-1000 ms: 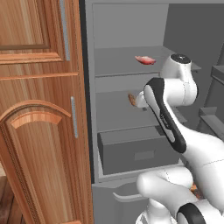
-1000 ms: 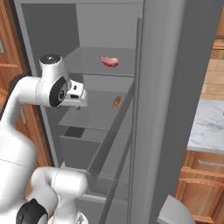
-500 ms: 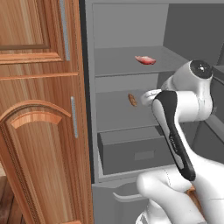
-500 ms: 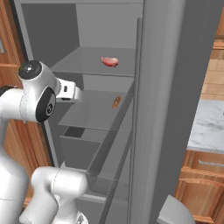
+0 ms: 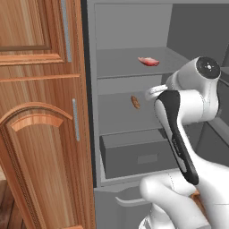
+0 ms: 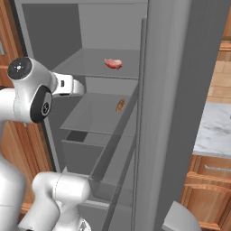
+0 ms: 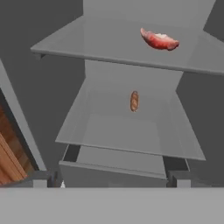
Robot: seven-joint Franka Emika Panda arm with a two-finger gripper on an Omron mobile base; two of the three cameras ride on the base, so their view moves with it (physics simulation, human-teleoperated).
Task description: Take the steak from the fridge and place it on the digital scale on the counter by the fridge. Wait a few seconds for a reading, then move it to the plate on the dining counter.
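A: Where could this go wrong?

B: The steak (image 7: 159, 40) lies on the upper shelf (image 7: 105, 43) of the open fridge (image 6: 185, 90), toward one o'clock in the hand view. The hand (image 7: 113, 181) sits low, well apart from it; rising carelessly, it might clip the shelf edge. A second item, a brown roll (image 7: 134, 101), lies on the lower shelf and could be mistaken.

A: Hand state? Counts?

B: Cannot tell. One steak, one roll, two shelves, one drawer (image 5: 143, 156).

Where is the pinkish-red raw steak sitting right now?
The pinkish-red raw steak lies on the upper grey shelf of the open fridge, one shelf above a small brown item.
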